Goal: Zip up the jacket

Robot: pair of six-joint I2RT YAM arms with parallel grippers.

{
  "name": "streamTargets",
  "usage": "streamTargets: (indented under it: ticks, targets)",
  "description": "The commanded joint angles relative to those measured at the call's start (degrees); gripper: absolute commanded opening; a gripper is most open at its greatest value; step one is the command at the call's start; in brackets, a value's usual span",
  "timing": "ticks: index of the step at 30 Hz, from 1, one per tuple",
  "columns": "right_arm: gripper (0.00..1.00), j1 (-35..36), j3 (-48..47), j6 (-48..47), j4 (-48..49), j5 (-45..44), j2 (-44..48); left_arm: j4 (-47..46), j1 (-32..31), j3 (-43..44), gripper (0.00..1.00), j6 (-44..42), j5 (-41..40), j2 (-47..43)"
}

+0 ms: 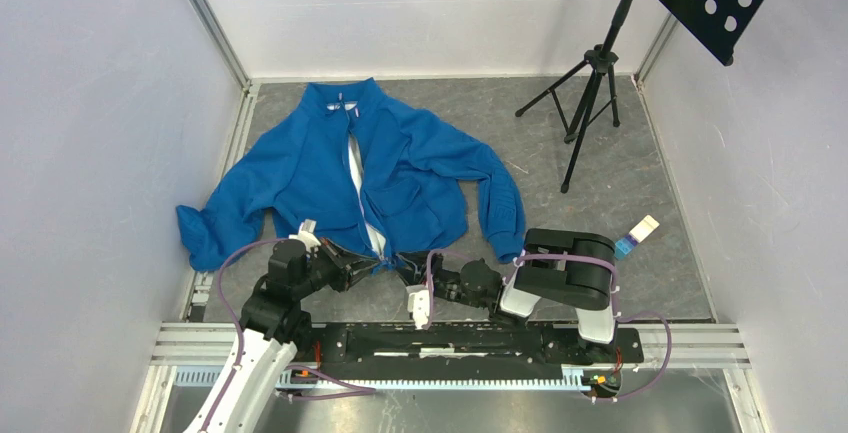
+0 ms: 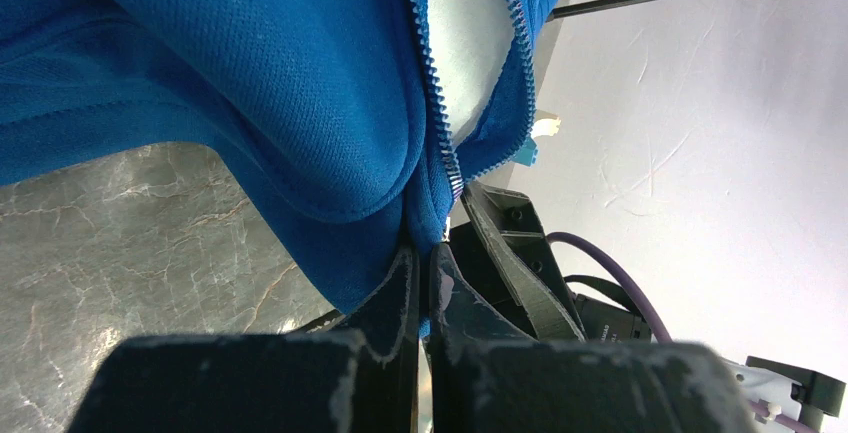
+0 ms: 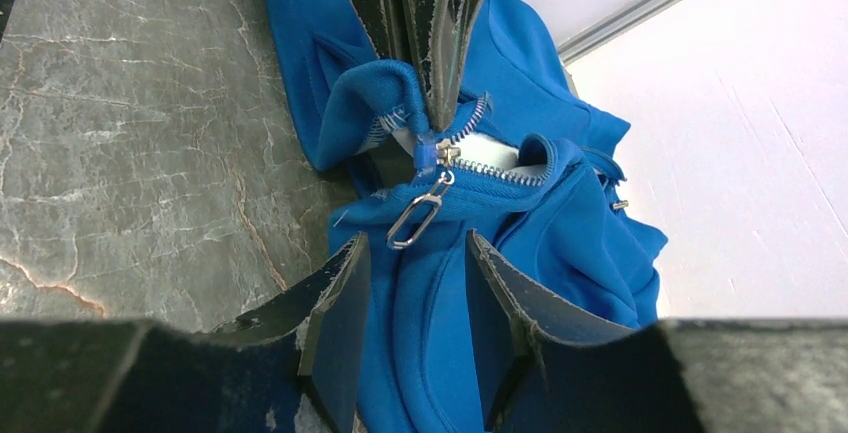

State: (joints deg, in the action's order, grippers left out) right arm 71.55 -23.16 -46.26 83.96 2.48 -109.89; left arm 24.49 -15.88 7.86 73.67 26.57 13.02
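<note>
Jacket [image 1: 420, 163], hem pinched in left end effector [image 2: 420, 278], right end effector [image 3: 417, 253] wide (hem hidden overhead)

Legible text in the three views: none.
No word, number, brand or sign could be read. A small pale marking on the black arm housing [image 2: 600, 331] in the left wrist view was too small to make out. The white-and-blue box [image 1: 636, 234] in the top view showed no readable print.

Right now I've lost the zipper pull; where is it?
Right wrist view: the zipper pull hangs at the jacket's hem, ahead of the right gripper's open jaws.
</note>
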Motion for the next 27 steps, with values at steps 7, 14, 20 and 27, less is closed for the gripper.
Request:
streamTargets:
  ticks: [7, 14, 20, 27]
  targets:
    - [0.41, -0.05, -4.15, 1.12, 9.93, -1.27, -2.34, -1.81, -0.14, 0.69, 0.02, 0.45, 2.0, 0.79]
    - [0.32, -0.07, -3.97, 1.53, 9.82, -1.79, -1.84, -2.39, -0.12, 0.49, 0.02, 0.35, 2.12, 1.19]
    - [0.25, -0.09, -3.83, 1.26, 8.99, -2.13, -1.7, -1.56, -0.13, 0.4, 0.02, 0.23, 2.0, 0.42]
    - [0.25, -0.09, -2.88, 0.65, 8.18, -4.05, -0.51, -1.46, -0.14, 0.59, 0.02, -0.29, 2.13, 0.87]
